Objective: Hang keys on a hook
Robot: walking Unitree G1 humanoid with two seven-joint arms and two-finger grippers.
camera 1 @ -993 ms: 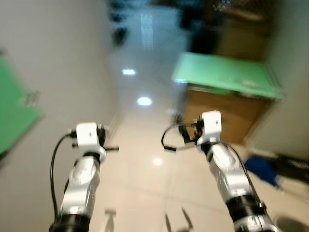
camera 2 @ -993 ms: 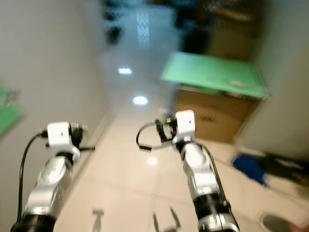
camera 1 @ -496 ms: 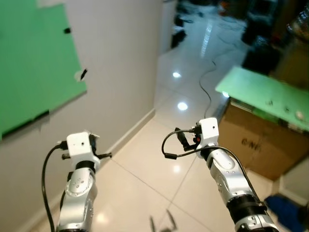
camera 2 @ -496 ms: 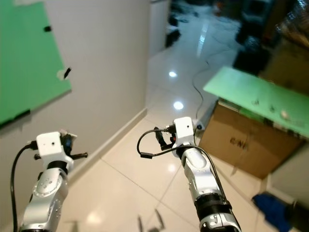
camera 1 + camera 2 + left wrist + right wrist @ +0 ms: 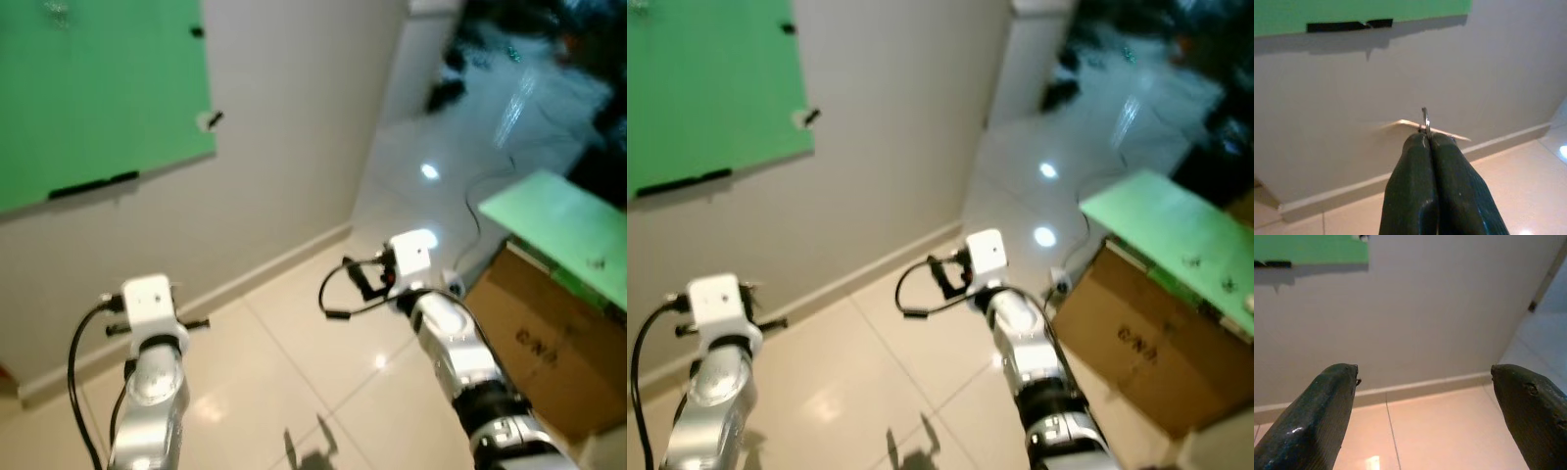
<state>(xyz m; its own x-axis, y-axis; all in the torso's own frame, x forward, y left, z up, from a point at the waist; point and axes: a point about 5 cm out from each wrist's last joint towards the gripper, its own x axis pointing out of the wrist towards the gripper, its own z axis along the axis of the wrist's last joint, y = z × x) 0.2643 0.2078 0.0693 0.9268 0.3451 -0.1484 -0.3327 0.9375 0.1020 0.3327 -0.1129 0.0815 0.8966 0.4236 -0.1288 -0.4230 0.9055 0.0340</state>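
Note:
My left gripper (image 5: 1429,141) is shut on a thin metal key ring (image 5: 1424,119) that sticks up from between its fingertips. A pale flat piece (image 5: 1400,124) shows just behind the tips. It points at a grey wall with a green board (image 5: 98,88) on it. A small piece of black tape sits at the board's right edge and another (image 5: 197,31) higher up. My right gripper (image 5: 1425,374) is open and holds nothing, facing the same wall and its skirting. In the eye views both arms are raised, left (image 5: 149,304) and right (image 5: 411,257).
A strip of black tape (image 5: 93,185) runs along the board's lower edge. A cardboard box (image 5: 549,343) with a green top (image 5: 563,220) stands to the right. A cable (image 5: 480,196) lies on the glossy tiled floor, and a corridor opens beyond the wall's corner.
The camera has swung left: the wall and green board now take up the left half, and the box has slid to the right edge. Both arms have moved and turned.

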